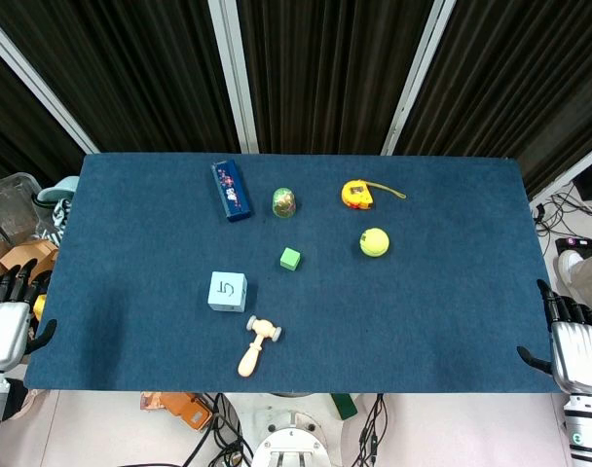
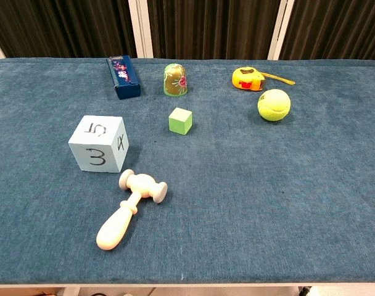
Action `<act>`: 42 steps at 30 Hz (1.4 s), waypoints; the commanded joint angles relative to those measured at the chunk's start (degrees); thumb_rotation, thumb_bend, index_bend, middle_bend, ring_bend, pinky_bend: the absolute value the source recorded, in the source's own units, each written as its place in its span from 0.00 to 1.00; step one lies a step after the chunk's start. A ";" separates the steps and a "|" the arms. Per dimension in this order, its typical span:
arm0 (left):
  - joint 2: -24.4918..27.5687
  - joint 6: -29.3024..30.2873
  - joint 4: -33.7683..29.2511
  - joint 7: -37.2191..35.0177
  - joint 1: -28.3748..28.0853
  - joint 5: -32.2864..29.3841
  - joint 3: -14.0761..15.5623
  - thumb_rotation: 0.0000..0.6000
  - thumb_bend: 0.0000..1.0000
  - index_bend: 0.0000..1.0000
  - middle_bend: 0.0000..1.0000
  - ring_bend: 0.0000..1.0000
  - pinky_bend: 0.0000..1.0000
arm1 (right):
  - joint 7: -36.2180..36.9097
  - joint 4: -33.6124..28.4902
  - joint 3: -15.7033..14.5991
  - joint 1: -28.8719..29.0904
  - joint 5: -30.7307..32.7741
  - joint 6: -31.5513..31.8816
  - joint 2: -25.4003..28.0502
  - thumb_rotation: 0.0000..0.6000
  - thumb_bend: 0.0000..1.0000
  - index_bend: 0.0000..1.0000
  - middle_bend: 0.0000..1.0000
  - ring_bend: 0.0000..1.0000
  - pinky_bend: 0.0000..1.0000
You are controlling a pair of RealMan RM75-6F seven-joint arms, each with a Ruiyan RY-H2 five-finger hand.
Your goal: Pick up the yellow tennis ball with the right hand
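The yellow tennis ball point(image 1: 374, 242) point(image 2: 274, 104) lies on the blue table cloth point(image 1: 442, 311), right of centre, just in front of a yellow tape measure point(image 1: 357, 194) point(image 2: 248, 79). My right hand point(image 1: 572, 339) hangs beside the table's right front corner, far from the ball, fingers apart and holding nothing. My left hand point(image 1: 9, 313) rests off the left front edge, also empty with fingers spread. Neither hand shows in the chest view.
On the cloth lie a wooden toy hammer point(image 1: 256, 345), a pale blue numbered cube point(image 1: 228, 291), a small green cube point(image 1: 290, 258), a green egg-shaped toy point(image 1: 284, 201) and a dark blue box point(image 1: 231, 190). Boxes and cables lie on the floor around the table.
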 commanded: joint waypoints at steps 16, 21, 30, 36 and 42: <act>-0.04 0.03 -0.10 0.06 0.00 0.00 0.00 1.00 0.28 0.14 0.00 0.00 0.11 | 0.78 1.14 1.62 -0.67 -1.34 -1.13 -0.82 1.00 0.19 0.01 0.27 0.25 0.27; -0.23 0.08 -0.40 0.10 0.12 -0.11 0.06 1.00 0.28 0.14 0.00 0.00 0.11 | 1.74 3.10 2.71 -0.18 -2.54 -0.99 -2.25 1.00 0.19 0.03 0.27 0.25 0.27; -0.19 0.28 -0.37 0.54 0.25 0.34 0.34 1.00 0.28 0.14 0.00 0.00 0.11 | 3.95 7.89 8.47 10.83 2.26 -17.01 -4.55 1.00 0.19 0.06 0.27 0.25 0.27; -0.05 0.32 -0.30 0.27 0.31 0.24 0.27 1.00 0.28 0.14 0.00 0.00 0.11 | 1.31 13.26 14.18 20.79 9.55 -28.18 -8.77 1.00 0.19 0.08 0.27 0.25 0.27; -0.02 -0.03 -0.27 -0.12 0.18 -0.27 0.04 1.00 0.28 0.14 0.00 0.00 0.11 | -2.18 19.31 17.02 28.44 16.58 -35.34 -14.18 1.00 0.19 0.09 0.27 0.26 0.27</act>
